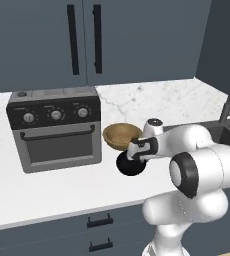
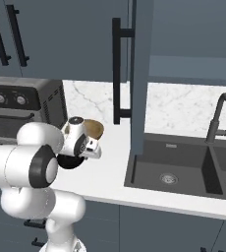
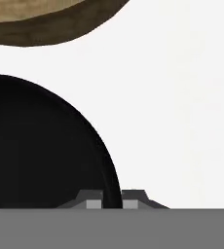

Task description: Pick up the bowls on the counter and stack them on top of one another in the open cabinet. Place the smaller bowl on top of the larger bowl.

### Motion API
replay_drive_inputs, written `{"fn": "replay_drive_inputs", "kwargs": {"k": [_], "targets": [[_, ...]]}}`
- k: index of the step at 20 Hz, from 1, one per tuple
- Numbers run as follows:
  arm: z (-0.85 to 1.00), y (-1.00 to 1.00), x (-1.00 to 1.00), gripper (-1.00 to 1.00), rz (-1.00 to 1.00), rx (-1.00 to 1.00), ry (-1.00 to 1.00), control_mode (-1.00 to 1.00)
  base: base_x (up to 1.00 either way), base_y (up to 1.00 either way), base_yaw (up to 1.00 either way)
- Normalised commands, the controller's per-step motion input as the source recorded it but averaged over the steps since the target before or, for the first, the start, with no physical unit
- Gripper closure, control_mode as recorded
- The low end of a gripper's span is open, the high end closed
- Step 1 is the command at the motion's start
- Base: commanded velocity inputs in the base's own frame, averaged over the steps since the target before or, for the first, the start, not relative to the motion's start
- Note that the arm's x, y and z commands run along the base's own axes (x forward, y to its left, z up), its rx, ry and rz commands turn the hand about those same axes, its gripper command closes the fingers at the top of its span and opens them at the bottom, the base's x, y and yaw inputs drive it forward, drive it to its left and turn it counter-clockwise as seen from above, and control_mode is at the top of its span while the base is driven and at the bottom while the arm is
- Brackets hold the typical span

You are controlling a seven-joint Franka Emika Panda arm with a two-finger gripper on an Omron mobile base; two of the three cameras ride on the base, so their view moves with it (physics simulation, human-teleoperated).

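The smaller bowl [image 1: 129, 167] [image 2: 68, 161], black and shallow, rests on the white marble counter [image 1: 62, 185] to the right of the toaster oven. My gripper [image 3: 111, 199] points down at it and is shut on its right rim [image 3: 36, 146], one fingertip inside and one outside. Just behind it sits the larger wooden bowl [image 1: 121, 135] [image 2: 94, 128] [image 3: 46, 19], a little apart from the black one. The open cabinet [image 2: 193, 59] hangs above the sink, and its door [image 2: 134, 74] with one long black handle swings out toward me.
A grey toaster oven [image 1: 54, 127] [image 2: 21, 106] stands left of the bowls. A dark sink [image 2: 183, 165] with a black faucet [image 2: 222, 115] lies to the right. Closed paired cabinet doors [image 1: 84, 40] hang above the oven. The open door's edge stands between the bowls and the sink.
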Motion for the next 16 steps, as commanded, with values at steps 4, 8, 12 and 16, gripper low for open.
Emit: {"fn": "replay_drive_inputs", "kwargs": {"k": [4,8,12,16], "targets": [[0.99,-0.01,-0.4,1.0,-0.06,0.02,-0.13,-1.0,0.0,0.0,0.0],[1.0,-0.08,-0.33,1.0,-0.1,0.04,-0.06,-1.0,0.0,0.0,0.0],[0.88,-0.01,0.18,1.0,-0.19,0.08,-0.01,-1.0,0.0,0.0,0.0],[0.33,0.0,0.94,1.0,-0.27,0.05,0.09,-1.0,0.0,0.0,0.0]]}}
